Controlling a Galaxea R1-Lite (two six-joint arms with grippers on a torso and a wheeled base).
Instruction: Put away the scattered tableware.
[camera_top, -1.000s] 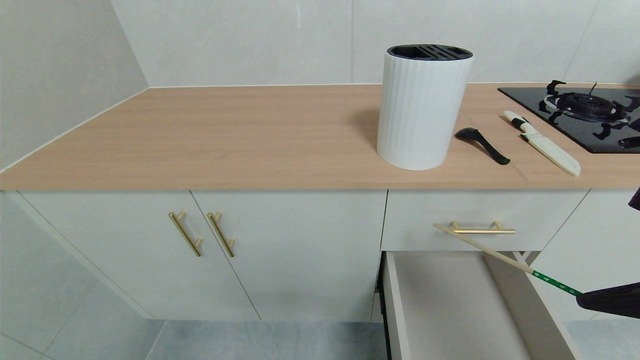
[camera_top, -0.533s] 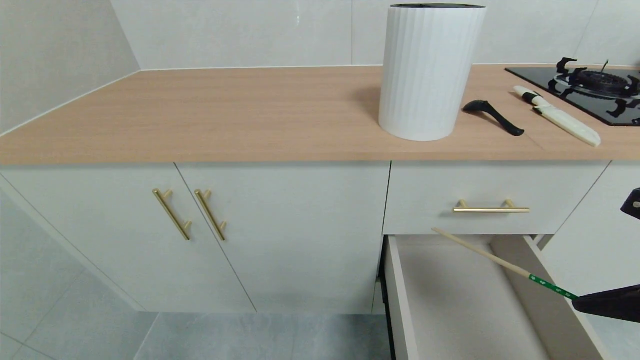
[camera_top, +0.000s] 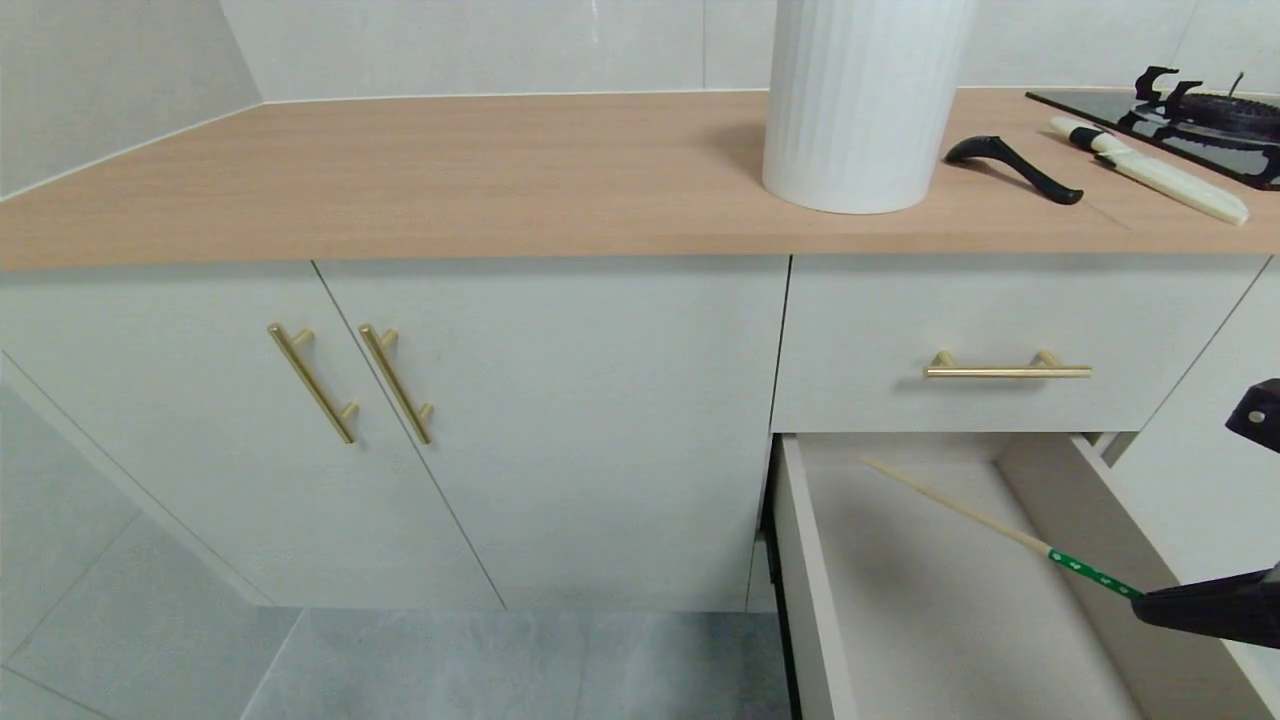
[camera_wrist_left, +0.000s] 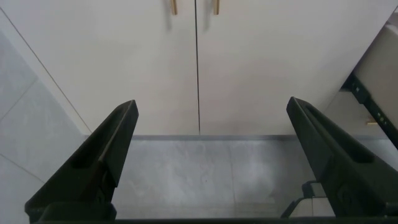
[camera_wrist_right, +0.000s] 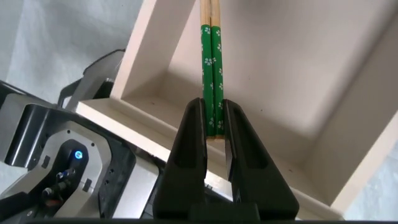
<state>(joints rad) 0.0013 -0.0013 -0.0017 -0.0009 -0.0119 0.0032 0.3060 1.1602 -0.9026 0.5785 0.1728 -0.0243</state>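
Wooden desk (camera_top: 450, 170) along the far wall, with tableware lying loose at its right end. Below that end, pulled toward the near side, an open drawer (camera_top: 805, 560), bare inside, probably readied as the home for the tableware. On the desk, a tall white ribbed holder (camera_top: 865, 110), upright. Left pincer (camera_wrist_left: 211, 107) released, gaping above the floor before the cupboard doors, grasping nothing, seemingly parked out of the way. Right of the holder, a pale knife (camera_top: 1150, 172) and, between the two, a black spoon (camera_top: 1015, 168), both flat, not yet put away. Right pincer (camera_wrist_right: 212, 109) clenched on the green end of a pair of chopsticks (camera_top: 960, 507), pressed side by side, slanting over the drawer's inside, bare tips pointing far and left. Held low and angled, likely for a drop within the drawer walls.
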